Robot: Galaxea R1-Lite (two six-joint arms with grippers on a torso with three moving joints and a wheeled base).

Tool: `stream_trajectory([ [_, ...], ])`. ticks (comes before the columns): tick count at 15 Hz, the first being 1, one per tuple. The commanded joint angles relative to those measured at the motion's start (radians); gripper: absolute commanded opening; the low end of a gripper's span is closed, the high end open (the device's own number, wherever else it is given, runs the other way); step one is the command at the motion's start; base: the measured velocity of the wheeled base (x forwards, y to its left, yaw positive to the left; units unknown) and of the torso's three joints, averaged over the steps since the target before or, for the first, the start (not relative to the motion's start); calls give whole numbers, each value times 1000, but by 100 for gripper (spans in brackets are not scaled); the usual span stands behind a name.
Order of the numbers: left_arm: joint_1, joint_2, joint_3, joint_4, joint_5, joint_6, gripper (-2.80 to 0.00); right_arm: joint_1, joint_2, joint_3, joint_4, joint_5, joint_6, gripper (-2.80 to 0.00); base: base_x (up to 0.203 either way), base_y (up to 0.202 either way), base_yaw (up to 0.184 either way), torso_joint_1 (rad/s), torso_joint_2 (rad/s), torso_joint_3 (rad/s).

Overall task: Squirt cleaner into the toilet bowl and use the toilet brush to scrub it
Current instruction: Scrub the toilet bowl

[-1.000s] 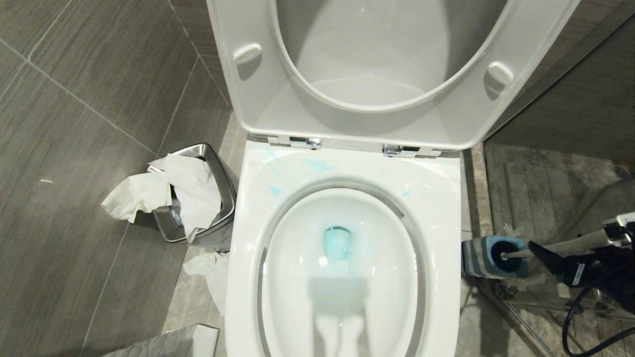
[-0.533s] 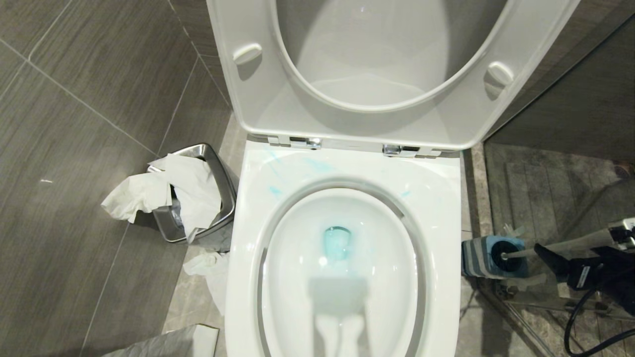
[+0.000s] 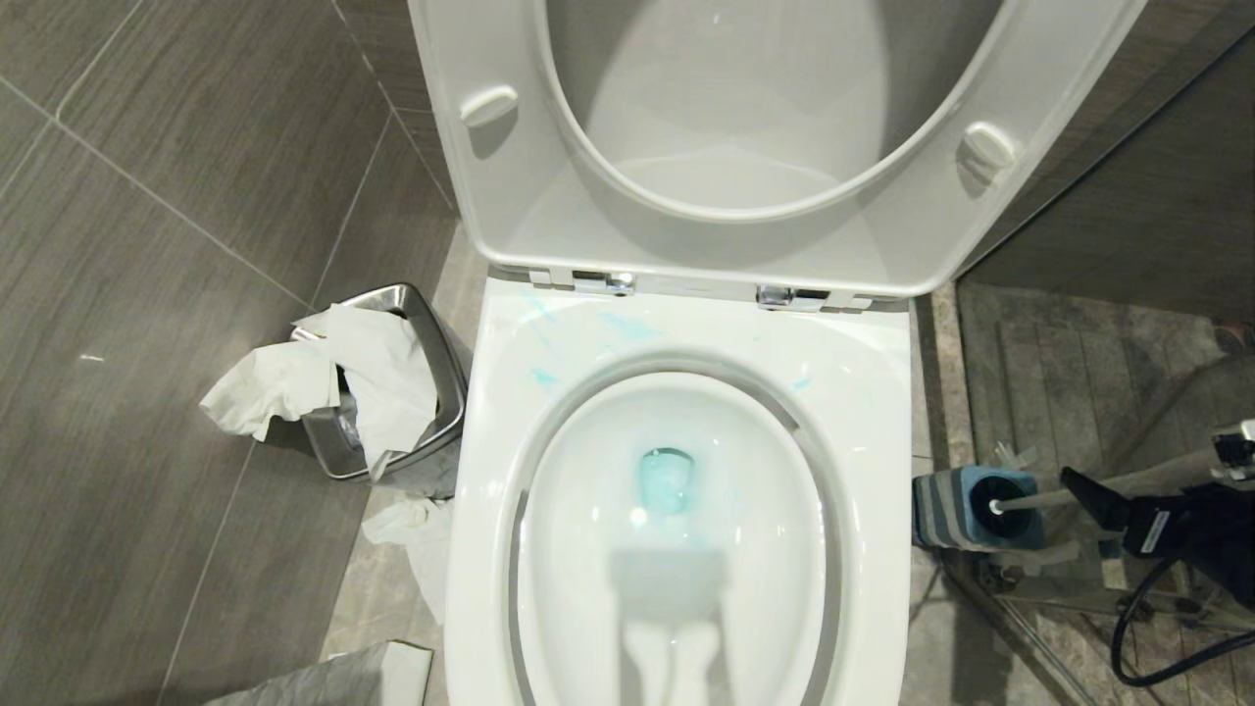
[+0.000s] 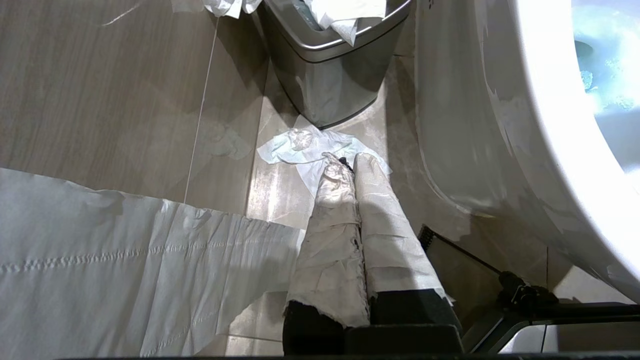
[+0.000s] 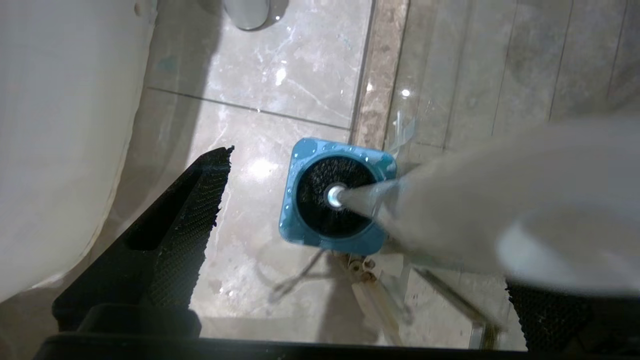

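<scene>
The toilet bowl (image 3: 882, 412) stands with seat and lid raised. Turquoise cleaner (image 3: 667, 482) tints the water, and thin streaks of it mark the back of the rim. Right of the bowl on the floor, the toilet brush (image 3: 1000, 507) sits with its dark head (image 5: 320, 210) down in a square blue holder (image 5: 300, 235). Its white handle (image 5: 490, 200) leans away to the right. My right gripper (image 3: 1090, 490) is open around that handle (image 5: 380, 215), with a black finger (image 5: 175, 225) well clear on one side. My left gripper (image 4: 347, 165), its fingers wrapped in white, hangs shut and empty over the floor left of the bowl.
A steel bin (image 3: 436, 333) stuffed with tissue stands left of the bowl, with more tissue (image 3: 412, 525) on the floor beside it. A sheet of white paper (image 4: 100, 260) lies near my left gripper. A glass partition and its metal floor rail run just in front of the brush holder.
My right gripper has edged a little right, and its black finger still crosses the brush handle. Brush, holder, bowl and left gripper have not moved.
</scene>
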Motion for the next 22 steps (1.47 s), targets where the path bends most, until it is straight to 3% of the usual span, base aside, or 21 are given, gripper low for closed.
stream_trajectory([
  [1,0,1,1,0,0,0,-280,-1,23,-21,-12,3,-1,0,0,0,0,0,0,0],
  [8,0,1,0,0,0,0,-280,2,65,-79,-49,4,-3,0,0,0,0,0,0,0],
  [9,0,1,0,0,0,0,-280,3,65,-78,-55,4,-3,-280,0,0,0,0,0,0],
  [22,1,1,1,-1,0,0,-280,19,-7,32,-82,-23,-6,-280,0,0,0,0,0,0],
])
